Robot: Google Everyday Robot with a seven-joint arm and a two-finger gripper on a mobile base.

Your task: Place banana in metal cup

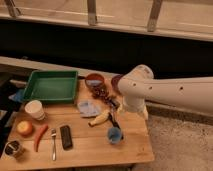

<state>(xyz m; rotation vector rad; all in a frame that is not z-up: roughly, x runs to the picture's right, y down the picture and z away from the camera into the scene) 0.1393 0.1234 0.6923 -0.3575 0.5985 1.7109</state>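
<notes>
A one-armed mobile robot reaches over a cluttered wooden bench (95,150), its end effector (113,119) hanging just beside the banana (99,119), jaws spread and gripping nothing. The banana lies flat near the bench's middle, between a crumpled blue cloth (88,107) and a blue cup (115,135), evidently set out as the piece to be collected. Its destination, the metal cup (14,148), stands upright at the near left corner, well apart from the fruit, with an apple (25,128), a red pepper (40,137), a fork (53,145) and a dark bar (66,136) strewn between them. That layout appears to call for a carry across most of the bench. A white paper cup (35,109) and a green tray (50,86) sit further back. The white arm (170,92) enters from the right, bends sharply at a bulky joint above the bench's right edge and drops the wrist steeply towards the fruit, a pose that suggests a grasp from above is being lined up.
</notes>
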